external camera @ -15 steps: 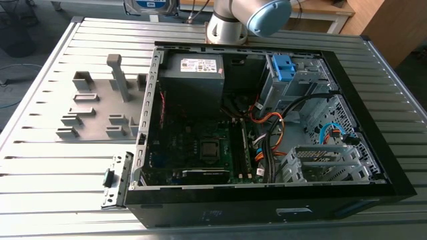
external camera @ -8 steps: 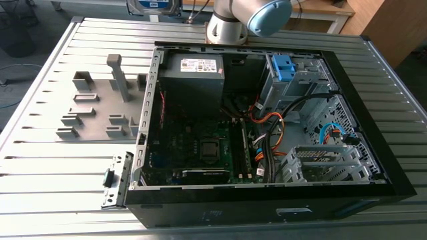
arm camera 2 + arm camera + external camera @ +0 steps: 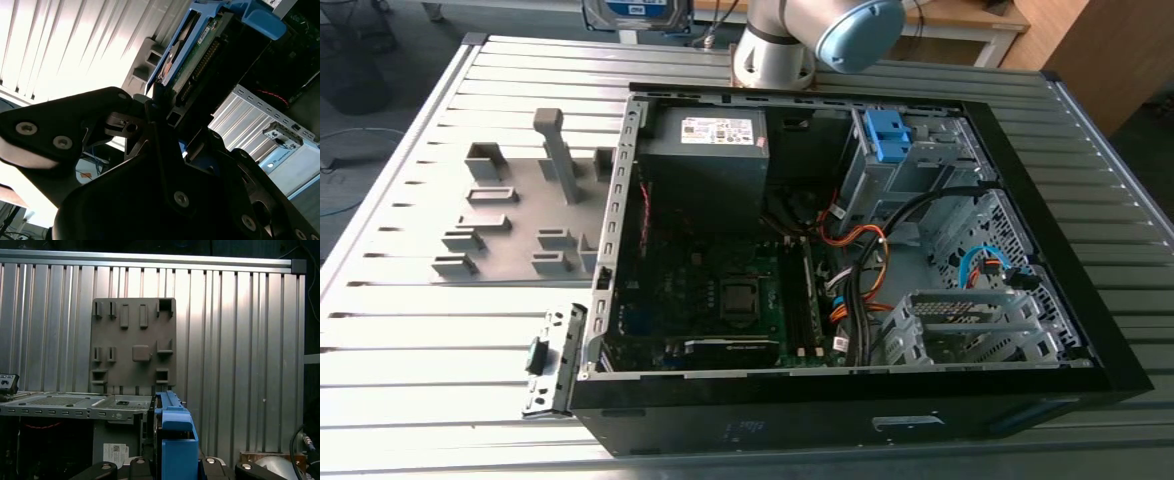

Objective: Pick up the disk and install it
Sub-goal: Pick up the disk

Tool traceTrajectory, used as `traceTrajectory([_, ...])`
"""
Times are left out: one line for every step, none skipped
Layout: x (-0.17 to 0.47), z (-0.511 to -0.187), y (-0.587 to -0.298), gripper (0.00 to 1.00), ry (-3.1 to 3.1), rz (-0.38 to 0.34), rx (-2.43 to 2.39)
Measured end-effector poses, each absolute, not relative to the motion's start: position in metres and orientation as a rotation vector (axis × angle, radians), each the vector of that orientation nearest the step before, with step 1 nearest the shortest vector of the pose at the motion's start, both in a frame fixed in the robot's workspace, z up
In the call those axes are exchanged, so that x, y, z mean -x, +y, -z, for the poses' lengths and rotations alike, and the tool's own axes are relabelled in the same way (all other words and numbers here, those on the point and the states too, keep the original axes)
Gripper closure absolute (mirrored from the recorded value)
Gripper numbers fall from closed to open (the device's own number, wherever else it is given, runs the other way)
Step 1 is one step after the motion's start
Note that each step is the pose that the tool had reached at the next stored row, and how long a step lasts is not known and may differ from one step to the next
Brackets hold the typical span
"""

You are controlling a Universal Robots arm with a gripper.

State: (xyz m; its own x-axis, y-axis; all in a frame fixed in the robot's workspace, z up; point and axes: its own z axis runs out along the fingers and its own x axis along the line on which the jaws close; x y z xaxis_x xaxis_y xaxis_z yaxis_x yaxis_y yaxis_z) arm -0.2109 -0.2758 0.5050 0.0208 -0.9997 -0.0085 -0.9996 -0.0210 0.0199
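Disk: in blue caddy, held aloft by open PC case, near PSU.
Axis: on edge, long axis runs straight out from gripper.
Gripper: pinching disk's near end.

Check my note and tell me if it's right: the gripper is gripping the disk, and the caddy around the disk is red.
Wrong on the colour: the caddy is blue, not red, as the second wrist view shows. The rest holds: the gripper grips the disk.

Open PC case on ribbed table — grey fixture plate beside it.
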Motion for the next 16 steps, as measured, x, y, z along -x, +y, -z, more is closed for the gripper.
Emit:
traceTrajectory([0.210, -0.505, -0.276, 0.64, -2.192, 0.031, -2.239])
traceTrajectory([0.209, -0.505, -0.276, 0.64, -2.192, 0.031, -2.238])
traceTrajectory([0.208, -0.505, -0.276, 0.64, -2.192, 0.031, -2.239])
traceTrajectory([0.207, -0.505, -0.276, 0.64, -2.192, 0.031, -2.238])
traceTrajectory([0.206, -0.505, -0.276, 0.64, -2.192, 0.031, -2.238])
traceTrajectory([0.204, -0.505, -0.276, 0.64, -2.192, 0.031, -2.239])
traceTrajectory([0.203, -0.505, -0.276, 0.64, -2.192, 0.031, -2.239])
traceTrajectory([0.202, -0.505, -0.276, 0.64, -2.192, 0.031, -2.239])
traceTrajectory([0.201, -0.505, -0.276, 0.64, -2.192, 0.031, -2.239])
traceTrajectory([0.199, -0.505, -0.276, 0.64, -2.192, 0.031, -2.239])
traceTrajectory([0.198, -0.505, -0.276, 0.64, -2.192, 0.031, -2.239])
traceTrajectory([0.197, -0.505, -0.276, 0.64, -2.192, 0.032, -2.238])
traceTrajectory([0.195, -0.505, -0.276, 0.64, -2.192, 0.032, -2.238])
traceTrajectory([0.193, -0.505, -0.276, 0.64, -2.192, 0.032, -2.238])
traceTrajectory([0.192, -0.505, -0.276, 0.64, -2.192, 0.032, -2.238])
traceTrajectory([0.190, -0.505, -0.276, 0.64, -2.192, 0.032, -2.238])
